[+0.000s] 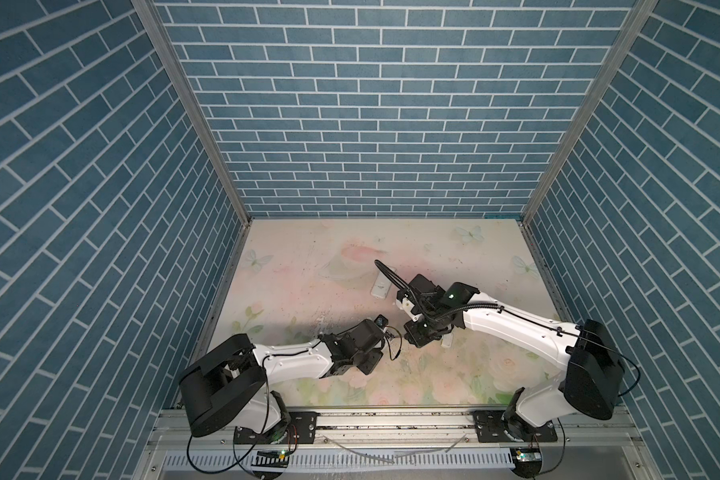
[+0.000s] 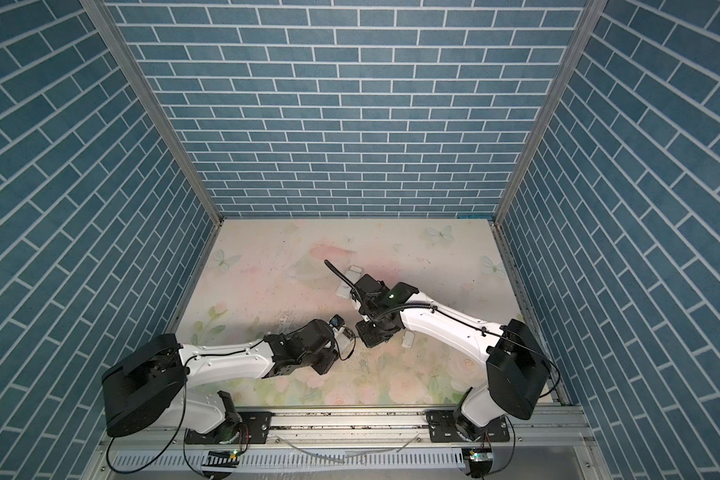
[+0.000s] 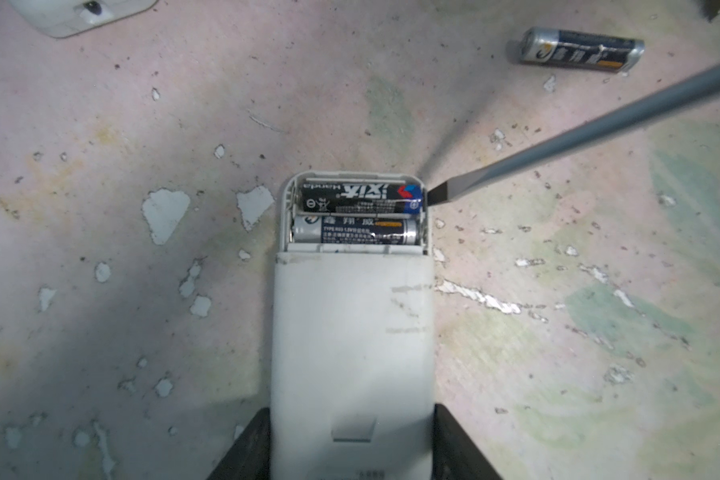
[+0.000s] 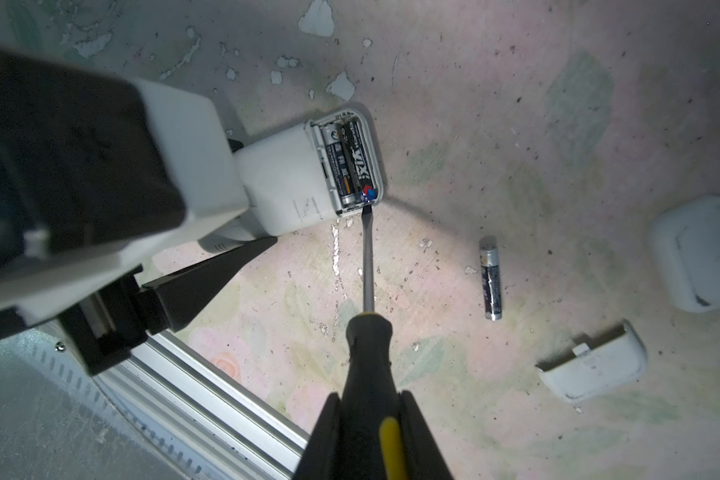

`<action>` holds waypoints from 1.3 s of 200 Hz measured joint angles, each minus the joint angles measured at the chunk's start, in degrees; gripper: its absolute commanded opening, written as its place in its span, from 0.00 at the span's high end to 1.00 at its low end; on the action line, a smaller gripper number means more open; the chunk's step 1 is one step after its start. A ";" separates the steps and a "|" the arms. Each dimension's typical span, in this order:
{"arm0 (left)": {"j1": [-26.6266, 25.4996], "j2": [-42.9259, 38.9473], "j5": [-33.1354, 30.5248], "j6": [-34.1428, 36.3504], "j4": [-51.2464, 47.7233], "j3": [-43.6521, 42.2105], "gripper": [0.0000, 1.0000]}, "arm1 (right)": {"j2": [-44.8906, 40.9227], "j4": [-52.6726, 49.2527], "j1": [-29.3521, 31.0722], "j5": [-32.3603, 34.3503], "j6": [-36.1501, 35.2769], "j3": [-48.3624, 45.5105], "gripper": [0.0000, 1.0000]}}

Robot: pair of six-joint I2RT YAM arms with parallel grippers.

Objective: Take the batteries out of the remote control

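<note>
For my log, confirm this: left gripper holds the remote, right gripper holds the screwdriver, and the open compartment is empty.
Not empty: the left wrist view shows two batteries in the compartment. The left gripper holds the remote, the right gripper the screwdriver.

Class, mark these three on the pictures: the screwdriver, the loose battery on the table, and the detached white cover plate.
screwdriver (image 4: 366, 266): right wrist view, on its metal shaft.
loose battery (image 4: 490, 278): right wrist view, middle of its body.
cover plate (image 4: 595, 368): right wrist view, middle of its white face.
</note>
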 measured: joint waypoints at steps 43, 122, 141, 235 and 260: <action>-0.04 0.00 -0.04 0.00 0.02 0.00 0.54 | 0.00 0.00 -0.02 -0.04 0.00 0.00 1.00; -0.11 0.04 -0.15 0.00 0.07 0.00 0.54 | 0.61 -0.44 -0.11 -0.09 -0.02 0.04 1.00; -0.20 0.04 -0.24 0.00 0.07 0.00 0.54 | 0.87 -0.70 -0.11 -0.09 -0.02 0.28 1.00; -0.59 0.59 -0.83 -0.20 -0.26 0.46 0.55 | 0.87 -0.07 -0.11 -0.31 1.29 0.24 1.00; -0.87 0.98 -1.27 -0.55 -0.35 0.70 0.56 | 0.87 0.24 -0.11 -0.31 2.25 0.17 1.00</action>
